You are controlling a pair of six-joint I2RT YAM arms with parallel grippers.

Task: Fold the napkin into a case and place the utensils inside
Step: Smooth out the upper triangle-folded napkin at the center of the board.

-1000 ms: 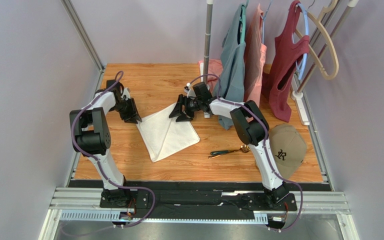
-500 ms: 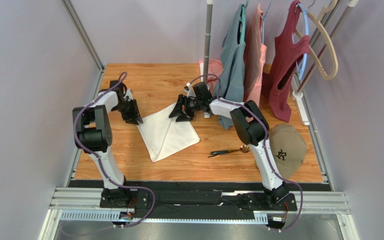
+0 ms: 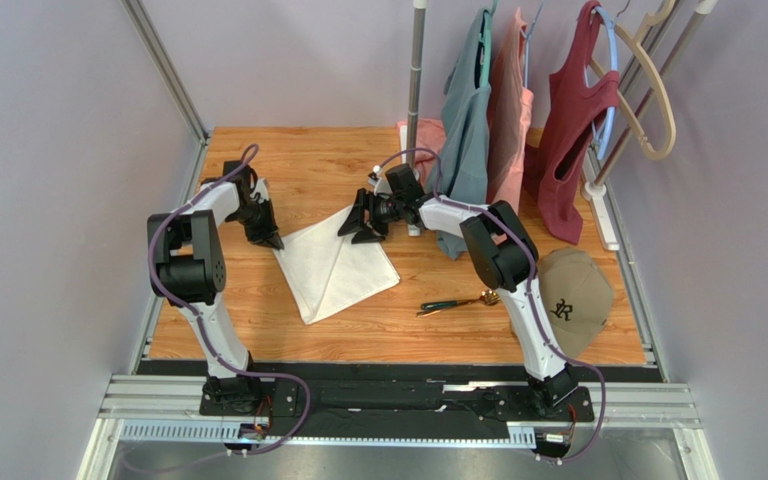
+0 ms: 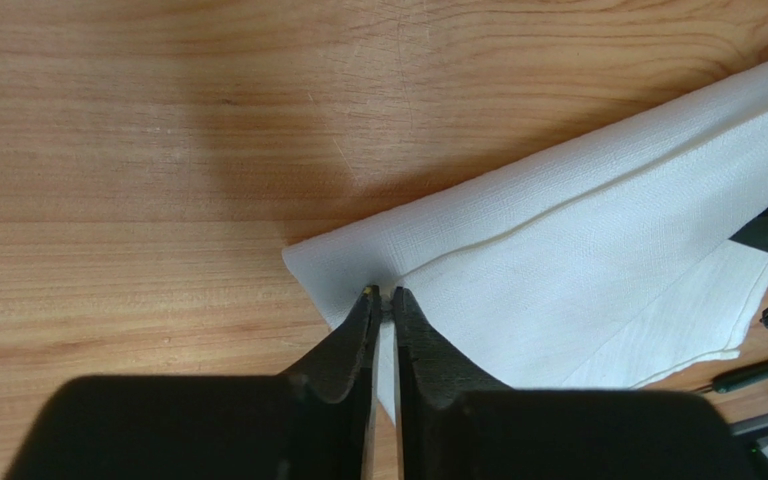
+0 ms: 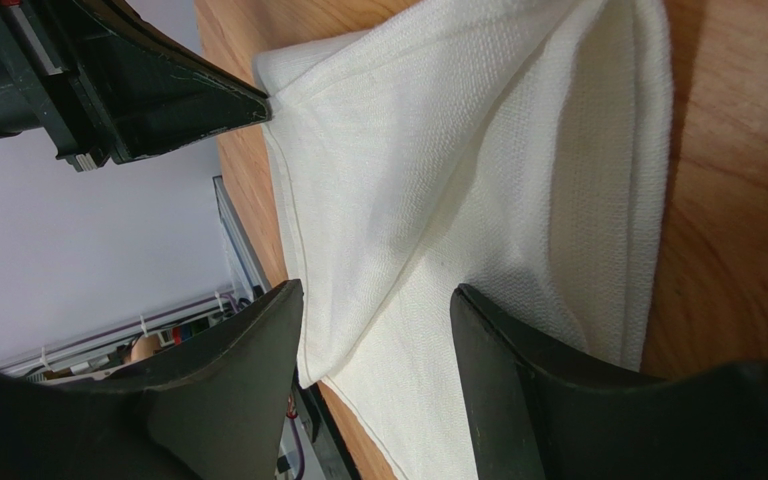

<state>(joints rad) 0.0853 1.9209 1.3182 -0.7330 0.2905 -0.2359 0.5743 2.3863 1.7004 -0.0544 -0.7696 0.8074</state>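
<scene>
Wood tabletop (image 3: 308,160) w/ folded white napkin (image 3: 336,262)

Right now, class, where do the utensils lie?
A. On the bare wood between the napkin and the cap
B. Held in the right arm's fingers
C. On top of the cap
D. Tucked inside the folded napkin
A: the utensils lie flat on the wooden table, clear of the napkin on their left, with the cap on their right.
</scene>
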